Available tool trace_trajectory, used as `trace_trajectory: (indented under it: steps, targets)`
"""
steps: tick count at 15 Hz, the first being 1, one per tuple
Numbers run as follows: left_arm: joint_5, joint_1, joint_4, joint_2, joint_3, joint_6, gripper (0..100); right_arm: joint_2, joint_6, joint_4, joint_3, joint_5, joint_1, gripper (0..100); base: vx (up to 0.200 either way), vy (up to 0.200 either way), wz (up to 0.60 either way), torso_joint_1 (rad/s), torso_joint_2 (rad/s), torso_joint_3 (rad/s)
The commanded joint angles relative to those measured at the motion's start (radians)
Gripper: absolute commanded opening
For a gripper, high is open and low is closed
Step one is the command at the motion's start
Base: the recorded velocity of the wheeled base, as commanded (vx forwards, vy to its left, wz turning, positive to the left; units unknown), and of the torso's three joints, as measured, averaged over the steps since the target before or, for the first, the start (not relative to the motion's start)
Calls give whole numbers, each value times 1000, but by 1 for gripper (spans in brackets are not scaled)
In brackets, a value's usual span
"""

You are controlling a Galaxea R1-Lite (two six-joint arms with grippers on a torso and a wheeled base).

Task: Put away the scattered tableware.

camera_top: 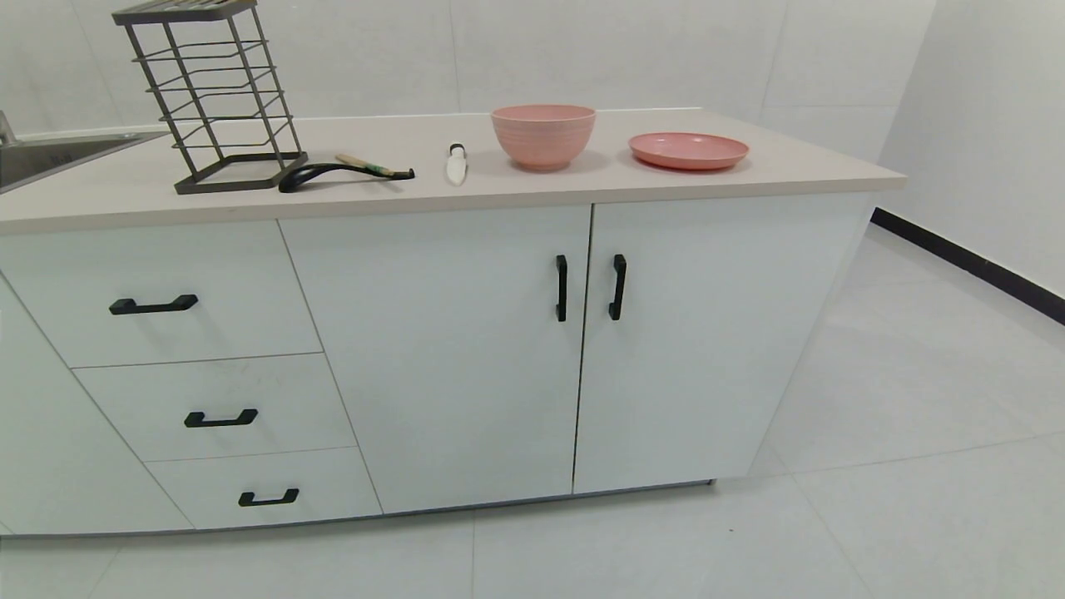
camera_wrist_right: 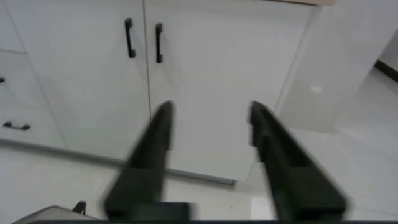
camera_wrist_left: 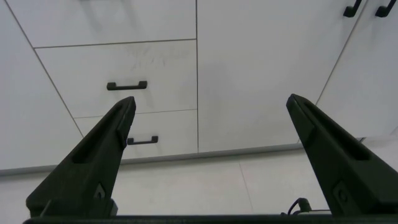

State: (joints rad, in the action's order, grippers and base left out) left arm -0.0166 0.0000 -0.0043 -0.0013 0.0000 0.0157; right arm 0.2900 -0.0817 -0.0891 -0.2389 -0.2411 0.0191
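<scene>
Counter (camera_top: pixel 666 179), head view, carrying: one pink bowl (camera_top: pixel 542 136), upright, its inside hidden by the near wall; one pink plate (camera_top: pixel 688 150), flat, at 3 o'clock of the bowl, near but apart; one white utensil (camera_top: pixel 456 164) with a dark far end, at 9 o'clock of the bowl, apart from it; one black spoon (camera_top: pixel 309 175) and one wood-handled utensil (camera_top: pixel 364 164), further toward 9 o'clock, touching or overlapping, which cannot be told; one black wire rack (camera_top: pixel 212 91), upright, tiered, just beside the spoon's head. One steel sink (camera_top: pixel 50 154) at the counter's 9 o'clock end. Below the counter: three drawers (camera_top: pixel 216 391), one black handle each; two doors (camera_top: pixel 449 349), one upright black handle each, side by side. Left wrist view: one left hand (camera_wrist_left: pixel 211 102), fingers spread wide, nothing between them, facing the drawer fronts above the floor (camera_wrist_left: pixel 205 180). Right wrist view: one right hand (camera_wrist_right: pixel 211 109), fingers parted at a narrower gap, nothing held, facing the paired door handles (camera_wrist_right: pixel 143 40).
</scene>
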Motion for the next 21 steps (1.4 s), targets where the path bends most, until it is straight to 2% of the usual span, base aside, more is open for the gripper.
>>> trace_trajectory:
  steps: [1,3,5,11,12,14,17,18,19,20,21]
  targets:
    - [0,0,0,1,0,1,100,498,-47,-199,-69,-116,64,100,0,0,0,0,0,0]
    - [0,0,0,1,0,3,100,749,-47,-391,-106,-118,105,100,0,0,0,0,0,0]
    - [-2,0,0,1,0,3,100,957,-49,-528,-158,-119,151,100,0,0,0,0,0,0]
    - [-2,0,-2,1,0,4,100,1342,-49,-744,-327,-121,263,100,0,0,0,0,0,0]
    - [0,0,-2,1,0,0,100,1437,-49,-827,-361,-135,277,100,0,0,0,0,0,0]
    - [-2,0,-2,1,0,-3,100,1526,-49,-925,-365,-150,283,100,0,0,0,0,0,0]
    - [-11,0,-2,1,0,-2,100,1543,-49,-979,-341,-149,280,100,0,0,0,0,0,0]
    - [-68,0,0,1,0,9,100,1542,-49,-980,-336,-147,280,100,0,0,0,0,0,0]
    - [-92,0,-34,1,0,36,100,1537,-49,-982,-335,-145,282,100,0,0,0,0,0,0]
    - [-94,0,-212,1,-5,29,100,1532,-49,-985,-324,-144,283,100,0,0,0,0,0,0]
    - [-97,0,-292,1,-9,27,100,1531,-47,-994,-313,-144,282,100,0,0,0,0,0,0]
